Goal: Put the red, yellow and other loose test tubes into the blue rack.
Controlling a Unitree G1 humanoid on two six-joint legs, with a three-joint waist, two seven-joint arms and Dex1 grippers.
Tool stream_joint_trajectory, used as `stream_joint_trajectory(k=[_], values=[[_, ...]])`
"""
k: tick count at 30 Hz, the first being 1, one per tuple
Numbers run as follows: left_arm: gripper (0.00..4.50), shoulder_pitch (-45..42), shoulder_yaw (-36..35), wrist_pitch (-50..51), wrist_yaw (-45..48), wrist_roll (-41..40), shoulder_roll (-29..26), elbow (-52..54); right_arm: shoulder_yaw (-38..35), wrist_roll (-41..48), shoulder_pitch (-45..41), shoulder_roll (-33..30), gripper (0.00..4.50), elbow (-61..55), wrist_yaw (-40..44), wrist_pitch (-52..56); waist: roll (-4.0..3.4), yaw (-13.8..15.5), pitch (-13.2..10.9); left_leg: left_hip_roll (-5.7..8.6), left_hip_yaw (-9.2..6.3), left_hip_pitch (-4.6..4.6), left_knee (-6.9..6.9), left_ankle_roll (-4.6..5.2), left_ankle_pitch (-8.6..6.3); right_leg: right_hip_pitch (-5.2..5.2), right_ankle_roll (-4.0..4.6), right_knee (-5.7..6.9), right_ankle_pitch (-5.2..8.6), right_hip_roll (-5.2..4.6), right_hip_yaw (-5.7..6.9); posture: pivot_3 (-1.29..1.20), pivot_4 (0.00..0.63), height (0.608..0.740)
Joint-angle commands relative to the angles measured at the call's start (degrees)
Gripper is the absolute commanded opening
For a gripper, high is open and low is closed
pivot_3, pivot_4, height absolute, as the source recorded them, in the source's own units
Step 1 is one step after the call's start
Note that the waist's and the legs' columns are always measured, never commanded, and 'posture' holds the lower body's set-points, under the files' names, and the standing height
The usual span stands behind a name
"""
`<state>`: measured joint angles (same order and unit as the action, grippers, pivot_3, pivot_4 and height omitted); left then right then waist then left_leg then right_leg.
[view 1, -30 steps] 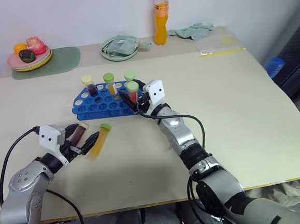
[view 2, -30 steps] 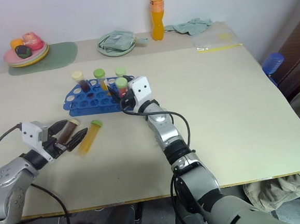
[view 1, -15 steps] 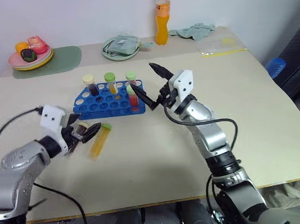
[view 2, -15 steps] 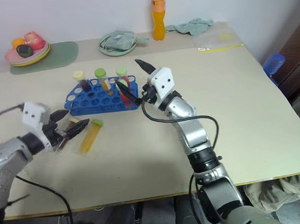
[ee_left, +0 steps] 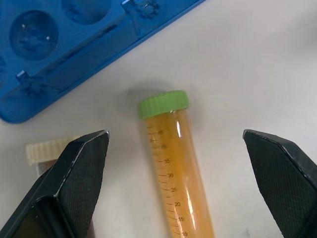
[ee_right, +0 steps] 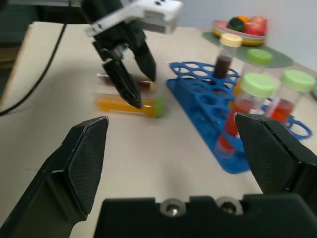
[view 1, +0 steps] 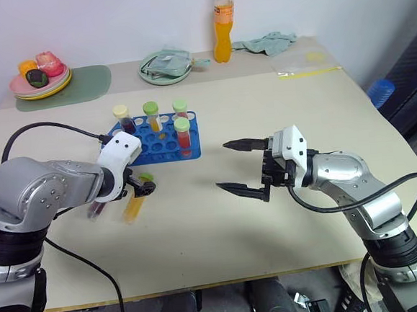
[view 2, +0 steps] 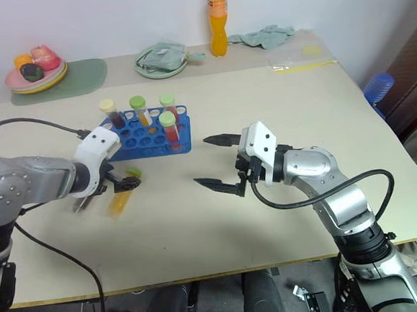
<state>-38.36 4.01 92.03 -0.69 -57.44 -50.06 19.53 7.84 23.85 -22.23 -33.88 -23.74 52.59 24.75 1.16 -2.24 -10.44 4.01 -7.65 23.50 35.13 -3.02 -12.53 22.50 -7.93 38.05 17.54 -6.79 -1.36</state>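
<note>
Lying flat on the bench point(view 1: 289, 265) just in front of the blue rack point(view 1: 142, 151), the yellow-orange tube point(ee_left: 178, 173) with its green cap toward the rack is the one you are lined up on; the maroon tube point(view 1: 95, 207) with the cream cap lies just beside it, on the side away from the rack's red tube point(view 1: 184, 135). Your left pincer point(ee_left: 181, 186) hangs over the yellow tube with its fingers spread wide on either side, holding nothing; your right pincer point(view 1: 240, 166) is also spread and empty, out to the side of the rack and well clear of it. Expect the tube to be light, stiff and smooth, so it will likely roll or squirt out if you pinch near an end; I would take it across the barrel, a little below the cap, and close gently. Mind the maroon tube next to one finger, since a sloppy descent could nudge it. Four tubes already stand in the rack, but the holes nearest the loose tubes look free. The bench around the rack is bare toward you, with the nearest bench edge well away.
</note>
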Motion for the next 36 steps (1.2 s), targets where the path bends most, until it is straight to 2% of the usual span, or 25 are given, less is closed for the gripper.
stream_joint_trajectory(k=[1, 4, 8, 11, 12, 13, 14, 17, 18, 20, 22, 26, 27, 30, 34, 36], values=[[4.5, -1.4, 1.1, 0.5, -8.2, -6.9, 0.3, -2.4, -0.7, 1.0, 0.9, -1.0, 4.48, -3.3, 0.3, 0.5, 0.02, 0.2, 0.0, 0.01, 0.0, 0.0, 0.01, 0.0, 0.0, 0.0, 0.0, -0.01, 0.0, 0.0, 0.0, 0.0, 0.15, 0.74], [4.5, -1.5, 2.5, 0.5, -13.5, -13.0, 0.7, -4.2, -0.3, 0.7, 1.3, -1.1, 4.48, -3.8, 0.2, 0.6, 0.03, 0.5, 0.0, 0.02, 0.0, 0.01, 0.04, 0.0, 0.0, -0.01, 0.0, -0.01, 0.0, -0.02, -0.01, 0.0, 0.15, 0.74], [4.5, -0.6, 2.3, 0.5, -20.4, -17.2, 2.9, -6.7, 0.0, 0.3, 1.3, -0.9, 4.48, -3.9, -0.1, 0.4, 0.03, 1.0, 0.0, 0.02, 0.01, 0.03, 0.05, 0.0, 0.0, 0.01, 0.0, -0.01, 0.0, -0.02, -0.03, 0.0, 0.15, 0.74], [3.66, -0.2, 3.0, 0.5, -24.3, -18.9, 3.5, -7.4, 0.4, 0.0, 1.1, -0.7, 4.5, -3.7, -0.2, 0.1, 0.04, 1.3, 0.0, 0.04, 0.02, 0.03, 0.08, -0.01, 0.0, 0.0, 0.0, -0.01, 0.0, -0.02, -0.04, 0.0, 0.15, 0.74], [3.06, 0.0, 3.1, 0.5, -25.1, -19.5, 3.5, -7.4, 0.5, -0.1, 1.0, -0.6, 4.5, -3.5, -0.2, 0.0, 0.04, 1.3, 0.0, 0.04, 0.03, 0.03, 0.08, -0.01, 0.0, 0.0, 0.0, -0.02, 0.0, -0.03, -0.04, 0.0, 0.15, 0.74], [2.78, 0.1, 3.0, 0.5, -25.9, -20.0, 3.5, -7.6, 0.6, -0.2, 0.9, -0.5, 4.5, -3.4, -0.2, -0.1, 0.04, 1.3, 0.0, 0.04, 0.03, 0.03, 0.09, -0.01, 0.0, 0.0, 0.0, -0.02, 0.0, -0.03, -0.04, 0.0, 0.15, 0.74], [2.2, 0.2, 2.9, 0.5, -26.6, -20.4, 3.7, -7.7, 0.8, -0.3, 0.8, -0.5, 4.5, -3.3, -0.3, -0.1, 0.04, 1.3, 0.0, 0.04, 0.03, 0.03, 0.09, -0.01, 0.0, 0.0, 0.0, -0.02, 0.0, -0.03, -0.04, 0.0, 0.15, 0.74], [0.87, 0.3, 2.3, 0.5, -28.4, -21.6, 4.0, -7.9, 1.2, -0.7, 0.8, -0.3, 4.5, -3.2, -0.3, -0.4, 0.05, 1.3, 0.0, 0.05, 0.03, 0.03, 0.09, -0.01, 0.0, 0.0, 0.0, -0.02, 0.0, -0.03, -0.04, 0.0, 0.15, 0.74], [0.74, 0.3, 2.2, 0.5, -28.9, -21.9, 4.0, -7.8, 1.3, -0.7, 0.7, -0.3, 4.5, -3.1, -0.3, -0.5, 0.05, 1.3, 0.0, 0.05, 0.03, 0.03, 0.09, -0.01, 0.0, 0.0, 0.0, -0.02, 0.0, -0.03, -0.04, 0.0, 0.15, 0.74], [0.73, 0.2, 1.5, 0.5, -28.9, -23.1, 3.1, -7.2, 1.4, -0.8, 0.7, -0.3, 4.5, -3.1, -0.3, -0.5, 0.05, 1.3, 0.0, 0.05, 0.03, 0.03, 0.09, -0.01, 0.01, 0.0, 0.0, -0.02, 0.0, -0.03, -0.04, 0.0, 0.15, 0.74], [0.73, 0.3, 0.0, 0.5, -27.7, -24.5, -0.4, -6.8, 1.4, -0.9, 0.8, -0.5, 4.5, -3.2, -0.2, -0.4, 0.06, 1.2, 0.0, 0.05, 0.04, 0.03, 0.08, -0.01, 0.01, 0.01, 0.0, -0.02, -0.01, -0.03, -0.05, 0.0, 0.15, 0.74], [0.73, 5.8, -7.9, -7.5, -14.4, -18.8, -5.7, 5.5, 1.3, -0.8, 1.1, -0.8, 4.5, -3.3, -0.1, -0.4, 0.06, 1.2, 0.0, 0.03, 0.1, 0.07, 0.04, -0.02, 0.01, 0.1, 0.01, 0.0, 0.0, -0.02, -0.09, 0.0, 0.15, 0.74], [0.73, 9.0, -10.3, -13.0, -8.9, -15.3, -7.4, 8.9, 1.2, -0.8, 1.1, -0.9, 4.5, -3.2, 0.0, -0.4, 0.05, 1.1, 0.0, 0.03, 0.12, 0.08, 0.05, -0.03, 0.01, 0.09, 0.01, -0.02, 0.0, -0.02, -0.09, 0.0, 0.15, 0.74], [0.73, 19.9, -14.3, -37.1, 5.2, 3.7, -9.7, 16.2, 1.2, -0.7, 1.3, -0.7, 4.5, -2.7, -0.2, -0.5, 0.03, 1.3, 0.0, 0.0, 0.22, 0.07, 0.0, -0.07, 0.04, 0.09, 0.04, -0.11, 0.0, -0.04, -0.12, 0.0, 0.15, 0.74], [0.73, 22.3, -16.2, -55.8, 5.1, 13.9, 4.5, 11.9, 1.8, -1.4, 1.2, 1.1, 4.5, -1.2, -1.8, -1.1, -0.06, 2.4, 0.1, -0.02, 0.33, 0.04, -0.03, -0.01, 0.0, -0.18, 0.14, -0.41, -0.05, -0.04, 0.01, 0.0, 0.15, 0.74], [0.73, 20.1, -13.4, -63.1, 0.2, 20.7, 14.3, 9.4, 2.2, -1.9, 1.3, 2.3, 4.5, -0.7, -2.7, -1.3, 0.04, 2.9, 0.1, -0.01, 0.31, 0.05, 0.01, 0.02, -0.02, -0.23, 0.14, -0.51, -0.09, -0.04, 0.02, 0.0, 0.15, 0.74]])
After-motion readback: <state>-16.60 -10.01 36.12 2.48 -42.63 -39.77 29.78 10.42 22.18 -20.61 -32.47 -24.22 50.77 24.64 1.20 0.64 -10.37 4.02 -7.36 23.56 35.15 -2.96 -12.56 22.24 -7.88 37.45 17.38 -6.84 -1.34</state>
